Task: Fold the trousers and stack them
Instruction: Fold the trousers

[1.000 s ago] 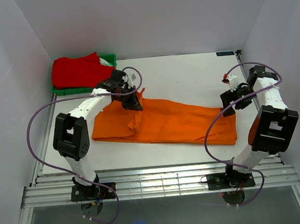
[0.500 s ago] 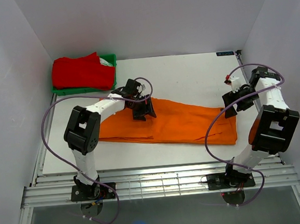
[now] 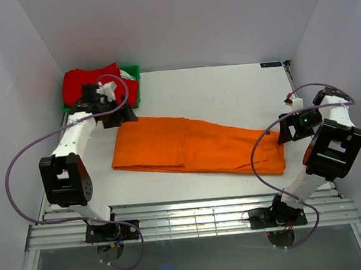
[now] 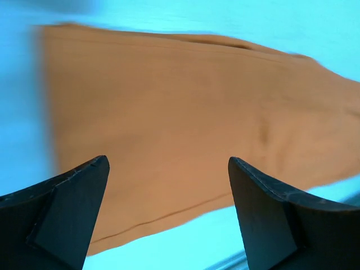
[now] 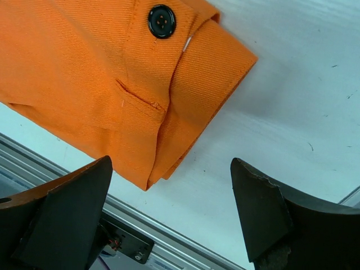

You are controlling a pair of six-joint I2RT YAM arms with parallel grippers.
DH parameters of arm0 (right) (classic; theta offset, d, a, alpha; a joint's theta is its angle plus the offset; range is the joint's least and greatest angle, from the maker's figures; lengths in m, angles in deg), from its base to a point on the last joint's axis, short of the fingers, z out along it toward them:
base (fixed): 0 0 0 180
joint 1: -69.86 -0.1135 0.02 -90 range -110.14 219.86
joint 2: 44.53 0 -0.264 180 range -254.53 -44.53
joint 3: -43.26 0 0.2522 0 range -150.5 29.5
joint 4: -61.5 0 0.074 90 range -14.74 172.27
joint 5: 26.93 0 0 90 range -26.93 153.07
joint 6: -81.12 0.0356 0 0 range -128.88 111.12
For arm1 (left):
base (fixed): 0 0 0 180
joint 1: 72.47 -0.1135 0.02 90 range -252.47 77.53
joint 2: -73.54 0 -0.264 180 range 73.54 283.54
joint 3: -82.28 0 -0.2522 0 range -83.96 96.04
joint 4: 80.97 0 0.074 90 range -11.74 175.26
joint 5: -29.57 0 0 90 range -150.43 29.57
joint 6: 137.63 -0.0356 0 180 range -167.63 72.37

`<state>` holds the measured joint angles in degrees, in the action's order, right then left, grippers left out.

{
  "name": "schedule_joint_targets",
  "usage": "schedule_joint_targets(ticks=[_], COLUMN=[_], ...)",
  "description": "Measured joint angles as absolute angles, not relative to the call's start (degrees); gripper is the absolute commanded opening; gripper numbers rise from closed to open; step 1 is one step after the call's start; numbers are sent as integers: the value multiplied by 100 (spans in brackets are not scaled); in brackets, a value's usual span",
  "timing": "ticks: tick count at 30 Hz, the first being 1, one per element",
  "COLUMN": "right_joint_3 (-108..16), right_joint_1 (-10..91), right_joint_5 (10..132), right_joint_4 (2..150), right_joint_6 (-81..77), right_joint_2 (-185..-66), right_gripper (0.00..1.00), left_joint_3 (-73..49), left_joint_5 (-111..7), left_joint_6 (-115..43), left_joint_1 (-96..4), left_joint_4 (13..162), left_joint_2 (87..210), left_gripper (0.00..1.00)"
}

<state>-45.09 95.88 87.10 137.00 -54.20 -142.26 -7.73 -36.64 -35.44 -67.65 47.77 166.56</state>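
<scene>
The orange trousers (image 3: 194, 145) lie flat across the white table (image 3: 227, 94), legs doubled lengthwise, waistband at the right. My left gripper (image 3: 124, 116) hovers open just past their far left corner, nothing between its fingers; its wrist view looks down on blurred orange cloth (image 4: 185, 112). My right gripper (image 3: 285, 133) stands open beside the waistband end, holding nothing. In the right wrist view the waistband (image 5: 140, 84) shows a dark button (image 5: 162, 21) and a folded corner above the table's front rail.
A green bin (image 3: 129, 83) at the back left holds a red garment (image 3: 95, 84), right behind the left gripper. Metal rails (image 3: 193, 218) run along the table's near edge. White walls close in on both sides.
The left gripper let go of the trouser leg, opened wide and drew back left toward the green bin. The folded-over flap now lies flat. The right gripper shifted slightly right and nearer.
</scene>
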Motion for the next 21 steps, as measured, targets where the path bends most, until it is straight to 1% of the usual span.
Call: schedule_joint_targets(ticks=[2,4,5,9,12,17,20,21], right_joint_3=[-4500,-4487,-4485,-4472,-4452,-4197,-4061,-4037], right_joint_1=[9690,9728,9725,9710,9710,9710,9710,9710], right_joint_5=[8769,8813,8844,8947,9034,9049,9025,9023], right_joint_4=[13700,13678,13669,13551,13488,13350,13350,13339], right_joint_6=[-5359,-5239,-5169,-4944,-4841,-4793,-4799,-4802], right_joint_2=[-14355,-14469,-14521,-14744,-14908,-15046,-15054,-15054], right_gripper=[92,93,93,94,95,95,95,95], left_joint_3=[-919,-1059,-1138,-1304,-1304,-1544,-1752,-1791], left_joint_5=[-3694,-3692,-3659,-3229,-2772,-2132,-1762,-1662], left_joint_6=[-4056,-4556,-4783,-5518,-5876,-6066,-6029,-6003], left_joint_1=[-7589,-8201,-8418,-9043,-9305,-9362,-9355,-9349], left_joint_4=[4663,4576,4504,4217,4073,4080,4154,4209], left_joint_2=[16549,16546,16557,16769,17185,17722,17906,17965], left_gripper=[98,98,98,92,90,86,80,75])
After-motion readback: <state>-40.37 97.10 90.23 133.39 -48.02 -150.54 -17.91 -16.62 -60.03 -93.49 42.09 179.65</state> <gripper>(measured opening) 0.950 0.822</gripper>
